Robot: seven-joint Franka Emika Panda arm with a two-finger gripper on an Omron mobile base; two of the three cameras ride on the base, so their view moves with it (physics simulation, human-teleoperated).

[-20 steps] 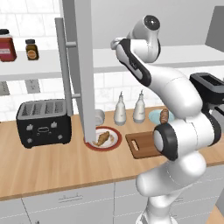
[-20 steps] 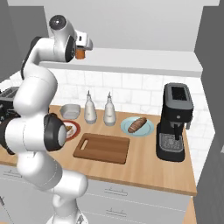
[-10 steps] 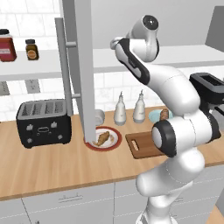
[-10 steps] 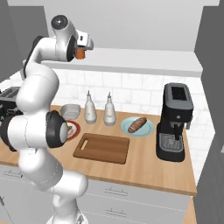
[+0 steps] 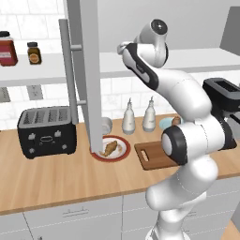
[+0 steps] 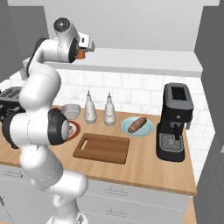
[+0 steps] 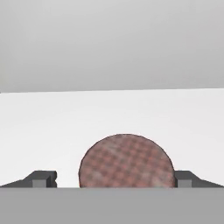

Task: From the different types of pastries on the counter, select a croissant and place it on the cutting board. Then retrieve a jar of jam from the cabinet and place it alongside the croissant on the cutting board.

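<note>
On the white cabinet shelf (image 7: 109, 118) stands the jar of jam (image 7: 126, 161), its brown lid low between my two fingertips (image 7: 42, 179). My gripper (image 7: 113, 181) is open, one jaw on each side of the jar. From the right base view, the gripper (image 6: 84, 47) is up at the shelf with the orange jar (image 6: 81, 54) just under it. The croissant (image 5: 108, 148) lies on a red-rimmed plate (image 5: 123, 153) on the counter (image 5: 56, 178). The bare cutting board (image 6: 102, 148) lies to the right of that plate.
The open cabinet door (image 5: 86, 75) with its bar handle (image 5: 68, 75) hangs left of the arm. A red jar (image 5: 6, 49) and an amber jar (image 5: 33, 52) stand far left on the shelf. On the counter are a toaster (image 5: 46, 131), two bottles (image 6: 99, 109), a brown bun (image 6: 137, 124) and a coffee machine (image 6: 175, 122).
</note>
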